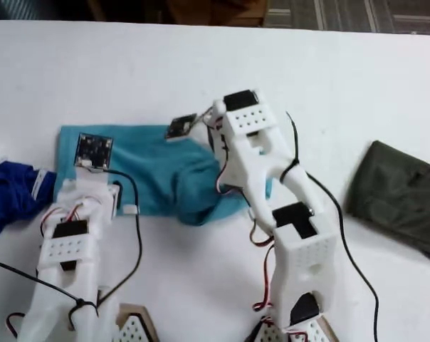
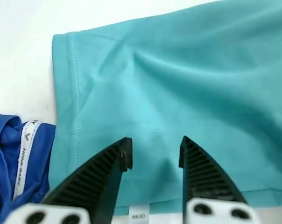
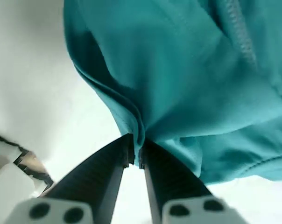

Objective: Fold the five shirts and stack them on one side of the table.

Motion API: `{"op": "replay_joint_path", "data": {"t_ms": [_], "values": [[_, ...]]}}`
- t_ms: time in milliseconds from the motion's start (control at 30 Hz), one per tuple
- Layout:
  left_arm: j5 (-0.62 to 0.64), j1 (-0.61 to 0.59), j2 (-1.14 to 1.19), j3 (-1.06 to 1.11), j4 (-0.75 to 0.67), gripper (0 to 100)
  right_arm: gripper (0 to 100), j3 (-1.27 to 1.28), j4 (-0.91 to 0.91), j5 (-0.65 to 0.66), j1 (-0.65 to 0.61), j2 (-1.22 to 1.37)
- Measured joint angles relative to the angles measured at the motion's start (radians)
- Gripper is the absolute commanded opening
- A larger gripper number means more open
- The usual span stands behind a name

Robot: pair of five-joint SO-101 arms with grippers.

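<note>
On the white table a folded shirt was to be seen, so the task was judged under way. The teal shirt, lying at centre left of the high view, was partly gathered, its lower right edge bunched. A folded olive shirt was left at the right edge and a blue shirt at the left edge, the latter unfolded. The spread of garments was given by the high view; the grips were made plain by the wrist views. The right gripper was clamped on a fold of teal cloth. The left gripper was held parted over the shirt near its hem, grasping nothing.
</note>
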Motion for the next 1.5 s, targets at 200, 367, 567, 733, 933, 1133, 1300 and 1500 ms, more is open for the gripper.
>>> {"op": "replay_joint_path", "data": {"t_ms": [200, 367, 567, 733, 933, 1133, 1300, 1500], "values": [[0.0, 0.0, 0.0, 0.0, 0.0, 19, 1.8, 0.021, -0.068, 0.0, 0.0, -0.005], [0.003, 0.0, 0.0, 0.0, 0.0, 19, 1.8, 0.025, -0.158, 0.0, 0.0, -0.005], [0.106, 0.0, 0.0, -0.071, 0.095, 19, 1.8, 0.025, -0.229, -0.06, 0.0, -0.005], [0.296, 0.098, 0.068, -0.468, 0.47, 19, 1.8, 0.025, -0.239, -0.089, 0.0, -0.005], [0.439, 0.212, 0.468, -0.985, 0.801, 2, 1.8, 0.025, -0.239, -0.098, 0.006, -0.005], [0.491, 0.216, 0.974, -1.491, 1.089, 2, 1.8, 0.025, -0.239, -0.167, 0.017, -0.005], [0.525, 0.249, 1.211, -1.777, 1.257, 2, 1.8, 0.025, -0.239, -0.25, 0.017, -0.005], [0.563, 0.296, 1.31, -1.912, 1.303, 2, 1.8, 0.025, -0.239, -0.313, 0.017, -0.005]]}}
